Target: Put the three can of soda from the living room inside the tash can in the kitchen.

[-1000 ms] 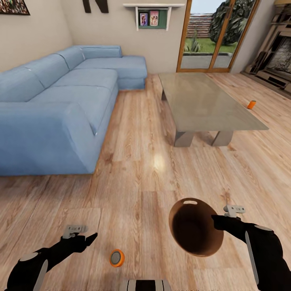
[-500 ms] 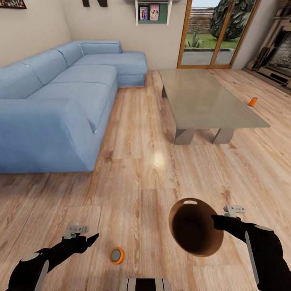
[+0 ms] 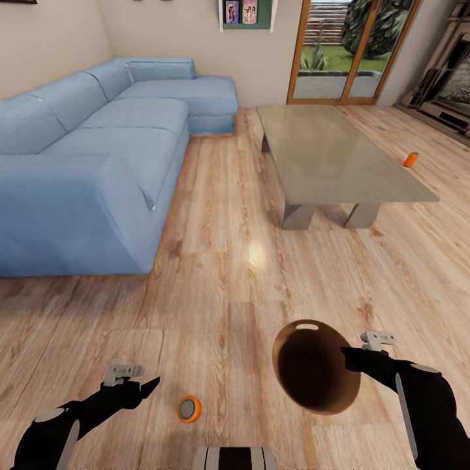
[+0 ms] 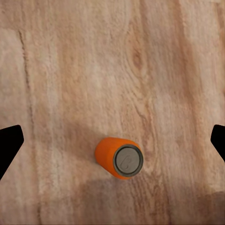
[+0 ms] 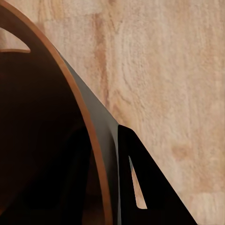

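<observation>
One orange can of soda stands upright on the wood floor just right of my left gripper, which hangs open beside it without touching. In the left wrist view that can sits between the two widely spread fingertips. A second can of soda stands on the floor beyond the coffee table's right side. My right gripper is shut on the rim of the brown trash can, held tilted with its dark inside facing me. The right wrist view has a black finger against the coppery rim.
A blue sectional sofa takes up the left side. The low grey glass-topped coffee table stands ahead at the right, with wood-framed glass doors behind it. Open wood floor lies between sofa and table.
The whole head view has shifted, so the camera moved: the wall shelf rose partly out of frame and the room drew slightly nearer. Both arms and the held trash can keep their pose.
</observation>
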`<state>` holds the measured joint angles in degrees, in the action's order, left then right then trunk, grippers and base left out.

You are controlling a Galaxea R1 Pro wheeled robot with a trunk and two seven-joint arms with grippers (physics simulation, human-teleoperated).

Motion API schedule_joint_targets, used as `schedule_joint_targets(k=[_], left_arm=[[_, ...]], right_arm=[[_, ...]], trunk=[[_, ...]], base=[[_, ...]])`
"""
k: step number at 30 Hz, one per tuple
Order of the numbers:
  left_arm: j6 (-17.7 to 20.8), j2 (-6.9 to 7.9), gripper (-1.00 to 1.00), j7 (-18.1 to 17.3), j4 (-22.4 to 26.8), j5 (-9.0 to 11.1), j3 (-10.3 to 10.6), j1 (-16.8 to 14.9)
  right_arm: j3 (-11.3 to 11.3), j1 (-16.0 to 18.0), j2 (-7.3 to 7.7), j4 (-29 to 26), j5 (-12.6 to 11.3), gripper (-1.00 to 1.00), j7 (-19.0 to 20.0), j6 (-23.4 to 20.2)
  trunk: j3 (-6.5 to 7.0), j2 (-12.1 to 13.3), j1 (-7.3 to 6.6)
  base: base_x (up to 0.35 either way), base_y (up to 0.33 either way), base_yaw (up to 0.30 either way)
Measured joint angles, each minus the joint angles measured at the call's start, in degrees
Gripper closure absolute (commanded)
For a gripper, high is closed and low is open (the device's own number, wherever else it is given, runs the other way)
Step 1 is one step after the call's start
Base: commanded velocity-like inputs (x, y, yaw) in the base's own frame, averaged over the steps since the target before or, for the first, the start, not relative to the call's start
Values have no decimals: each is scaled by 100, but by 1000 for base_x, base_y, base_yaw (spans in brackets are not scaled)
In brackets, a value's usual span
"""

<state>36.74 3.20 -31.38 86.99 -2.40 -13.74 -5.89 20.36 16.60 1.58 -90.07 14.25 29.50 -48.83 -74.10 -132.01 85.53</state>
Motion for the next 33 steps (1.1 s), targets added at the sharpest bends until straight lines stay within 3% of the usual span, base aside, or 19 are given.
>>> schedule_joint_targets(k=[33], left_arm=[[-26, -4, -100, 9, -75, -6, 44, 0]], right_arm=[[-21, 0, -9, 0, -6, 100, 0, 0]], trunk=[[-258, 0, 0]], base=[[0, 0, 0]])
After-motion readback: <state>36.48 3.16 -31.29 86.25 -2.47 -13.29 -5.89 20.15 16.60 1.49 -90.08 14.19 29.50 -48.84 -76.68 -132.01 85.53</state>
